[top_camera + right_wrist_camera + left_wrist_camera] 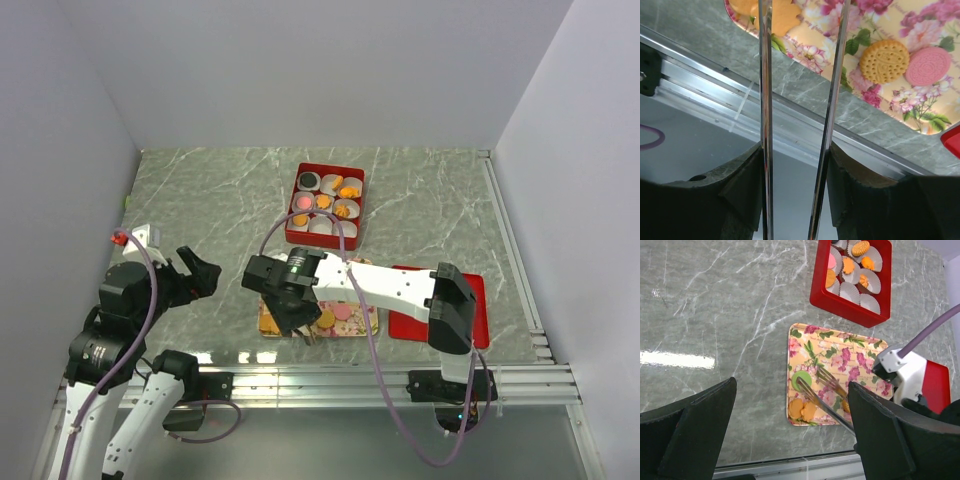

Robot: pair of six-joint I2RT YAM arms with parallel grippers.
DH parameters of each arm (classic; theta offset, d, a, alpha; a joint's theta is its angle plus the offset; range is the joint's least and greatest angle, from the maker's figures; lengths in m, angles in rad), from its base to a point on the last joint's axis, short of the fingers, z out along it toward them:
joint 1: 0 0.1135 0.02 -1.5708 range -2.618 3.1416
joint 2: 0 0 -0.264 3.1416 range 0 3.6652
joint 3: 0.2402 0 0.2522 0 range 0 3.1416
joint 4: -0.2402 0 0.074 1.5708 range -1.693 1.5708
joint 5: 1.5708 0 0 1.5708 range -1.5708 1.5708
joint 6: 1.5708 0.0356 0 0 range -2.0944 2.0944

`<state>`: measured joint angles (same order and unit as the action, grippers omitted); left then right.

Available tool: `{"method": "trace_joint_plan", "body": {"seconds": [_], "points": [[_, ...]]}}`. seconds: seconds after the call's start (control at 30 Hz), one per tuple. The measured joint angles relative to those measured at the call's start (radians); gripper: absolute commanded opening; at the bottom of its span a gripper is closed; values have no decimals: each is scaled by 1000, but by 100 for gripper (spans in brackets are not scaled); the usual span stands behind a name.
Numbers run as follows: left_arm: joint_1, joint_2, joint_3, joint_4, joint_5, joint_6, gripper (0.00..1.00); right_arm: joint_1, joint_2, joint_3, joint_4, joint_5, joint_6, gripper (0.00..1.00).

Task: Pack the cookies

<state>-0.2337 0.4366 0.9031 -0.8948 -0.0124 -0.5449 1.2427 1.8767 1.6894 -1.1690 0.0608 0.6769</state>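
Cookies lie on a floral tray [268, 325]: a green one [801, 380], two orange ones [796, 409], a golden-brown one [885, 61] and a pink one [928, 66]. My right gripper [290, 305] is shut on metal tongs [825, 397], whose two arms [765, 100] stand apart. One tong tip lies over the green cookie; nothing is held between the tips. A red box [292, 232] of white paper cups holds orange, pink and black cookies. My left gripper [792, 432] is open and empty, above the bare table left of the tray.
A red lid [410, 325] lies flat right of the tray, partly under my right arm. An aluminium rail [740, 110] runs along the table's near edge just below the tray. Grey walls close in the left, back and right sides.
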Motion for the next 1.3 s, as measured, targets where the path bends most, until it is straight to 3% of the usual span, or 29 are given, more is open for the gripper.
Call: {"method": "trace_joint_plan", "body": {"seconds": [1.3], "points": [[-2,-16,0,0,0,-2,99,44,48,-30,-5,-24,12,52]]}}
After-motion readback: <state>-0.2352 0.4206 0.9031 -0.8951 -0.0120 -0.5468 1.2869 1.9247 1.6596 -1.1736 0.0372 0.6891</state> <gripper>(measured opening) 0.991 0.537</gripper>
